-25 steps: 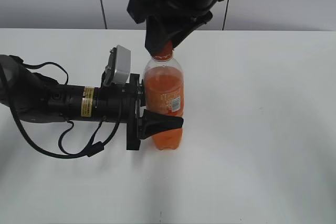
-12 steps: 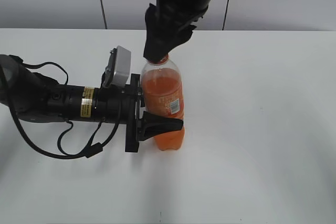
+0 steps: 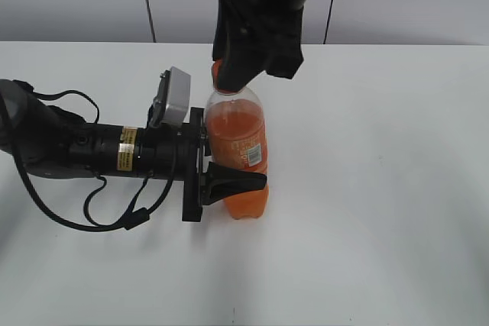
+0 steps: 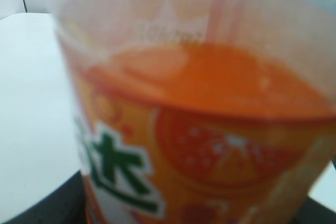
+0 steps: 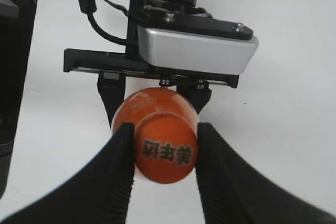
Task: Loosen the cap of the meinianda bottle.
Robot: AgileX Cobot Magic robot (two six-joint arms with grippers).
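**Cap pinched from above, bottle clamped from the side**

Cap (image 3: 222, 75) of the meinianda bottle (image 3: 238, 143): in the exterior view only a sliver of its orange shows under the right pincer (image 3: 229, 78), which comes down from the top of the frame and covers most of it. The bottle stands upright on the white bench (image 3: 382, 188), a little left of centre. The left pincer (image 3: 229, 166) reaches in level from the left and is clenched on the bottle's lower body, one black finger (image 3: 237, 179) crossing the front below the barcode patch; the other finger is hidden behind the bottle. A pale grey wall with dark vertical seams runs behind the bench.

From the left wrist, the bottle (image 4: 199, 129) fills nearly the whole frame, blurred by closeness. The liquid line, the orange label and part of a green character are readable; the pincer itself cannot be made out beyond dark shapes at the bottom corners. A strip of white bench (image 4: 31, 103) shows at the left.

From the right wrist, looking straight down, the cap (image 5: 167, 153) sits between the two black fingers (image 5: 118, 171) of the right pincer (image 5: 164, 153), each pressed against its side, so the pincer is grasping the cap. Green characters are printed on the cap's top. Below it the bottle's orange shoulder (image 5: 152, 103) is partly visible, with the left arm's fingers and grey camera housing (image 5: 197, 48) beyond, all over white bench (image 5: 294, 129).
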